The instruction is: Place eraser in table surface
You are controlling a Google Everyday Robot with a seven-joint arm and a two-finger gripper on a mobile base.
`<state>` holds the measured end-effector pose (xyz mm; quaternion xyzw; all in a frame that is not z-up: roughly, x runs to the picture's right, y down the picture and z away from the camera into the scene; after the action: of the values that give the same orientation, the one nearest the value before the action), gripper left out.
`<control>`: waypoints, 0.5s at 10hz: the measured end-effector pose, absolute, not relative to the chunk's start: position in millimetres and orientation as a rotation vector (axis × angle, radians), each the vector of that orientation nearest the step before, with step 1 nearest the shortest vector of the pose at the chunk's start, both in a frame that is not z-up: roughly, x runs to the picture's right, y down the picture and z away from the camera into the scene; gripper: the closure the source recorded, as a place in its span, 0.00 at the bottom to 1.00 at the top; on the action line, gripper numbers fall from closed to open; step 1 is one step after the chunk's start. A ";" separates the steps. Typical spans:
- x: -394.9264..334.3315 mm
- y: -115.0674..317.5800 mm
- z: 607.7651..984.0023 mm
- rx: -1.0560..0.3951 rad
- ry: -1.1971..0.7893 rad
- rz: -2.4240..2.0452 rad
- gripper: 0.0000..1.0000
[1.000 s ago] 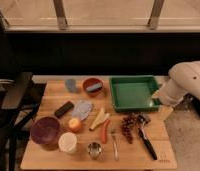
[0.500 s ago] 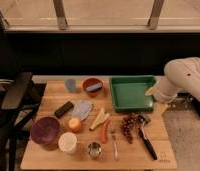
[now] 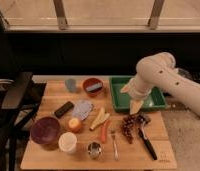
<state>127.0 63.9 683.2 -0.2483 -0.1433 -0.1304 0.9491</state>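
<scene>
The robot's pale hand (image 3: 134,102) hangs over the front edge of the green rectangular tray (image 3: 154,105); it is partly open. The small black bar-shaped eraser (image 3: 64,109) lies well apart on the light-brown wooden plank worktop (image 3: 133,156).

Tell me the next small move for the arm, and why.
Probably swing the gripper toward the picture's left, across the table surface to the eraser. The gripper hangs over the front edge of the green tray, well apart from the eraser, which lies untouched on the wood near the table's left side.

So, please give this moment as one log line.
claw: above green tray front edge | eraser: on table surface, apart from claw
</scene>
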 end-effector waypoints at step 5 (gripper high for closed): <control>33.1 72.0 667.4 -0.487 -0.420 -0.420 0.30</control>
<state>33.1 72.0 667.4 -0.2375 -0.2047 -0.2051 0.9272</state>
